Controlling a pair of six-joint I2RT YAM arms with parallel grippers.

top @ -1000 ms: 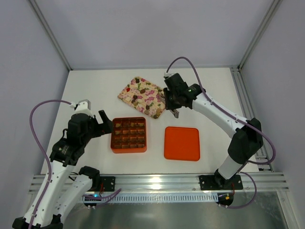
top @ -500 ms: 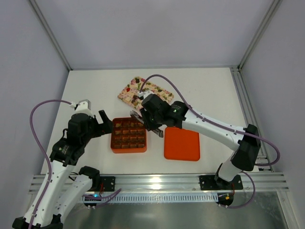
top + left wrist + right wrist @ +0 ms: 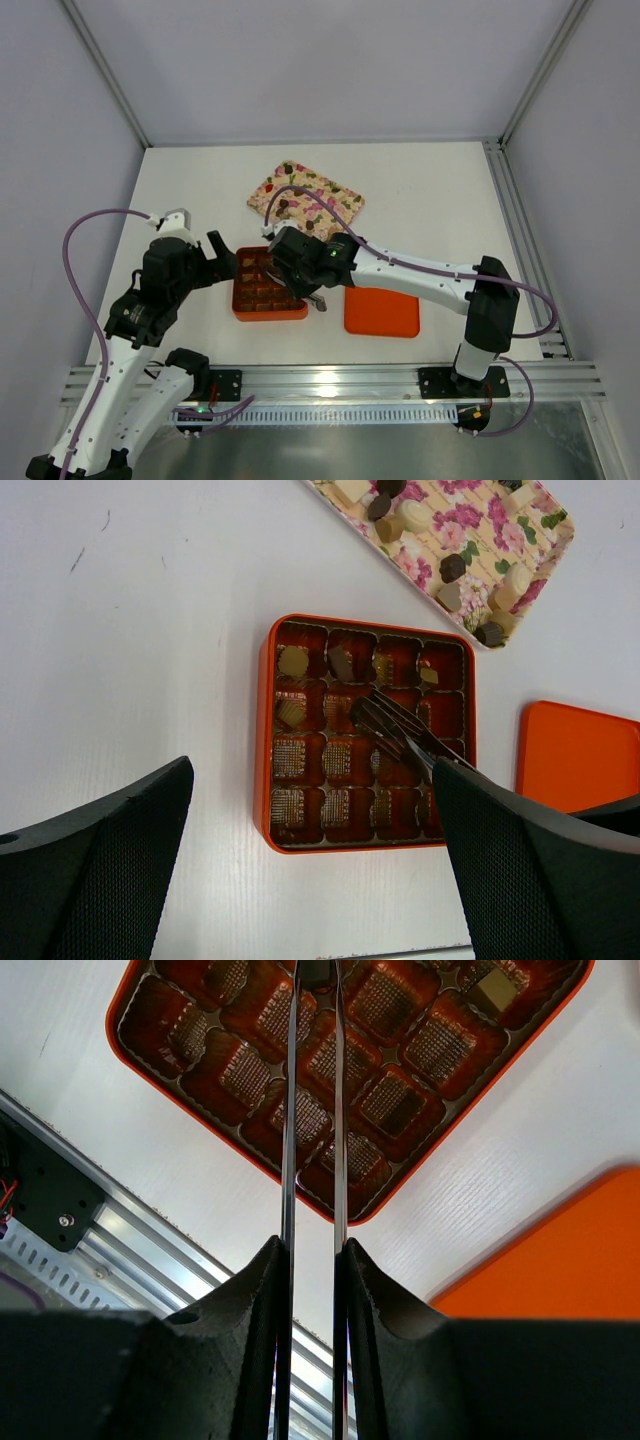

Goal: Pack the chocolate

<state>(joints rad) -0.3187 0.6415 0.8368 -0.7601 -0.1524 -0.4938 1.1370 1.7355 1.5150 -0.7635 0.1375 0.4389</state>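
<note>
— Counting what lies on the white table [image 3: 120, 630], what do you find?
— 1 orange grid box [image 3: 266, 730] at the middle of the left wrist view, with 16 cells in 4 rows of 4. 1 flat orange lid [image 3: 570, 765] lies at the right edge, apart from the box. 1 floral tray [image 3: 470, 535] runs off the upper right corner.
— And the chocolate [image 3: 293, 661]?
— In the box I count 5 pieces: 4 along the top row, 1 of them hard to make out, and 1 at the left end of row 2. Some cells are hidden under metal fingers. On the tray at least 8 more lie loose, dark, tan and pale; the frame cuts the tray off.
— How do the 2 pincers stand?
— The right gripper [image 3: 370, 712] hangs over the middle of the box, its 2 thin fingers nearly together, pinching 1 dark lump at the tips, seen at the top edge of the right wrist view. The left gripper [image 3: 222, 258] hovers left of the box in the overhead view, its 2 broad fingers spread wide, holding nothing.
</note>
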